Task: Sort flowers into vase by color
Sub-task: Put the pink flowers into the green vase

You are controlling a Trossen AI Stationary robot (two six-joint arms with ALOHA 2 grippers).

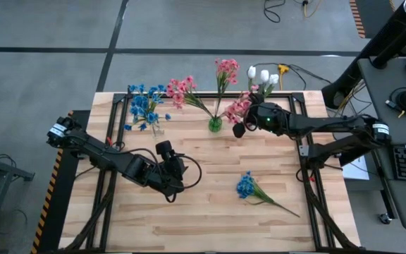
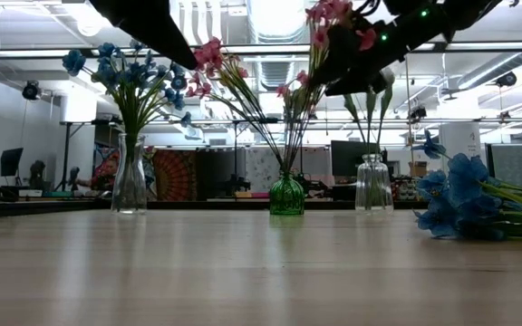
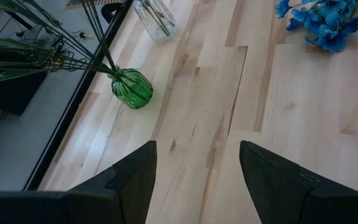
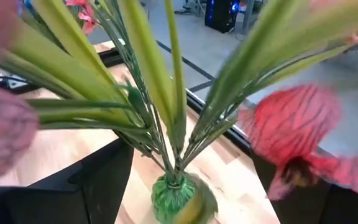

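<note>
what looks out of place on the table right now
One blue flower sprig lies flat on the wood near the front right, outside any vase, while the other blue flowers stand in the clear vase at back left.

The left gripper (image 3: 197, 186) hangs over bare wooden counter (image 3: 291, 99), its dark jaws standing apart at the bottom of the frame. At upper left sits a green vase (image 3: 132, 88) holding green stems (image 3: 55, 53), with a clear glass vase (image 3: 156, 18) above it; blue flowers (image 3: 325, 25) lie at upper right.
</note>
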